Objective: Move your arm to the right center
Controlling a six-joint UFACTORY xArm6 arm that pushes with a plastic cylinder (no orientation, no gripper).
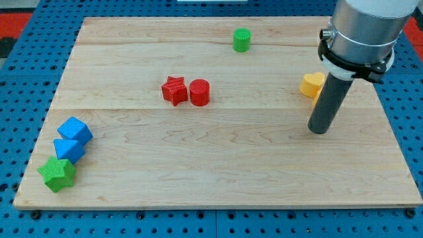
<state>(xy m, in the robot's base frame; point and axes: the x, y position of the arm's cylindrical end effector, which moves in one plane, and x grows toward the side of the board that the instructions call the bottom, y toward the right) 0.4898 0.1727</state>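
Note:
My tip (318,130) rests on the wooden board (218,172) at the view's right, about mid-height. The dark rod rises from it to the grey arm at the top right. A yellow block (310,84), partly hidden behind the rod, lies just above and left of the tip. A red star (174,90) and a red cylinder (199,92) sit side by side left of centre. A green cylinder (242,40) stands near the top edge. Two blue blocks (75,131) (69,150) and a green star (57,174) cluster at the lower left.
The board lies on a blue pegboard surface (26,86) that shows around all its edges. The arm's grey body (363,30) hangs over the board's top right corner.

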